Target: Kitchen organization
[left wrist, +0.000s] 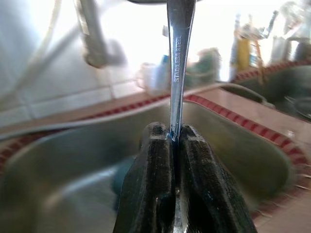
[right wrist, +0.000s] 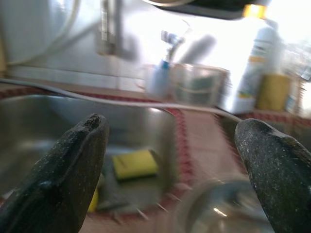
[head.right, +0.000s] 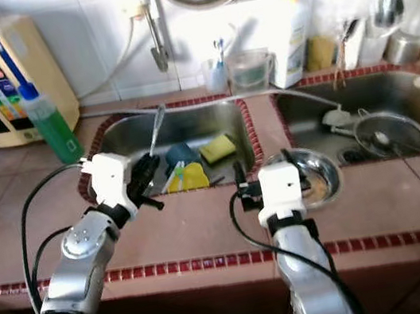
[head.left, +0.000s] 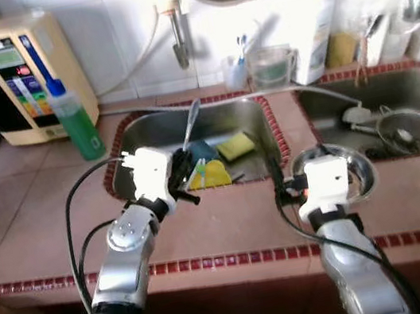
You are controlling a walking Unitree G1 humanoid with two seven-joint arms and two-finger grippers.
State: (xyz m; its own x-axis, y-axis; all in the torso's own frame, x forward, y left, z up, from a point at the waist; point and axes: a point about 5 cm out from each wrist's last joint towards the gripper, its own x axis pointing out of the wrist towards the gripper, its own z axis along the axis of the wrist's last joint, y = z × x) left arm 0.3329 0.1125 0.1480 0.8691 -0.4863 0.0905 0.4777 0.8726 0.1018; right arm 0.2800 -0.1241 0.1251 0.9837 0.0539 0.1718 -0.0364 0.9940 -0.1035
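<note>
- The place is a kitchen with a white tiled wall (head.left: 135,48) behind and a counter (head.left: 230,226) of pinkish tiles, edged with a dark red border along its front.
- Two steel basins are set in the counter: the left sink (head.left: 150,135) and the right sink (head.left: 417,90), with a strip of tile between them.
- On the counter at the far left stands a cream water machine (head.left: 19,76), and just before it a green bottle (head.left: 75,123) with a blue cap.
- In the left sink lie a yellow sponge (head.left: 236,146) and some yellow and dark blue things near the front wall.
- A strainer (head.left: 411,131) lies in the right sink.
- A steel bowl (head.left: 360,164) sits on the counter between the sinks, at the front.
- The left gripper (head.left: 184,179) is over the front edge of the left sink, its fingers pressed together on the handle of a steel utensil (left wrist: 177,68), which stands up and leans toward the wall.
- The right gripper (right wrist: 170,160) is just above the steel bowl with its fingers spread wide and nothing between them.
</note>
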